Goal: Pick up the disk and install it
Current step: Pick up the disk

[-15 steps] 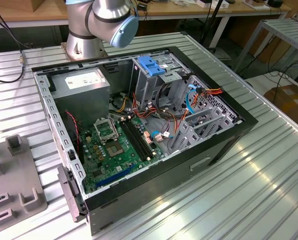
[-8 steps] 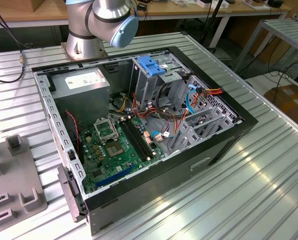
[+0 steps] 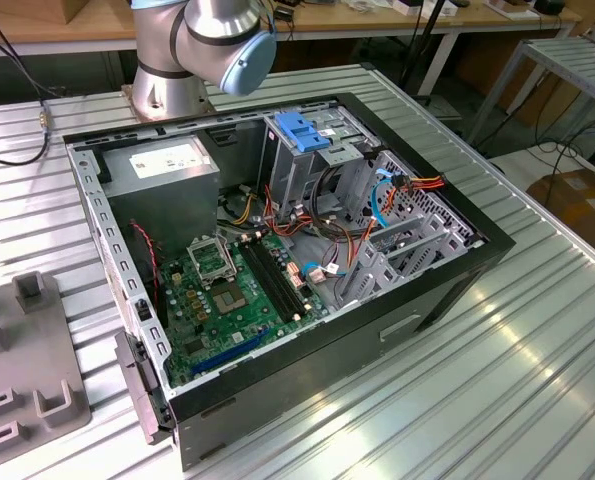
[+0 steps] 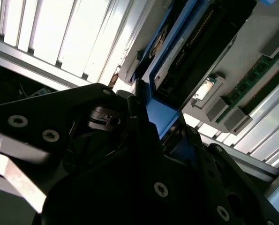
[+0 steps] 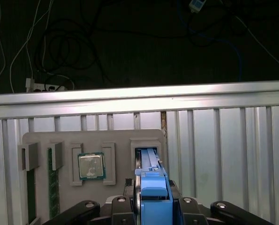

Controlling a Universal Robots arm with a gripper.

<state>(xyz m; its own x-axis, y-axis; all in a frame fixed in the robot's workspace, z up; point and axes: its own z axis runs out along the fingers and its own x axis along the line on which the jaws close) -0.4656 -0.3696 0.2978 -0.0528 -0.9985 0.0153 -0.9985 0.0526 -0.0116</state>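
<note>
Nothing readable here, honestly. The white label [image 3: 167, 159] on the grey box [image 3: 177, 200] has print, just too tiny to make out.

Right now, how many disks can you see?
1: the disk stands on edge in the tray slot, beside the chip. The case may hide others.

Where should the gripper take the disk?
Probably the blue bracket on its exposed edge, coming straight down onto the tray. The disk stands on edge in a tray slot, and most of it, flat faces included, sticks out.
</note>
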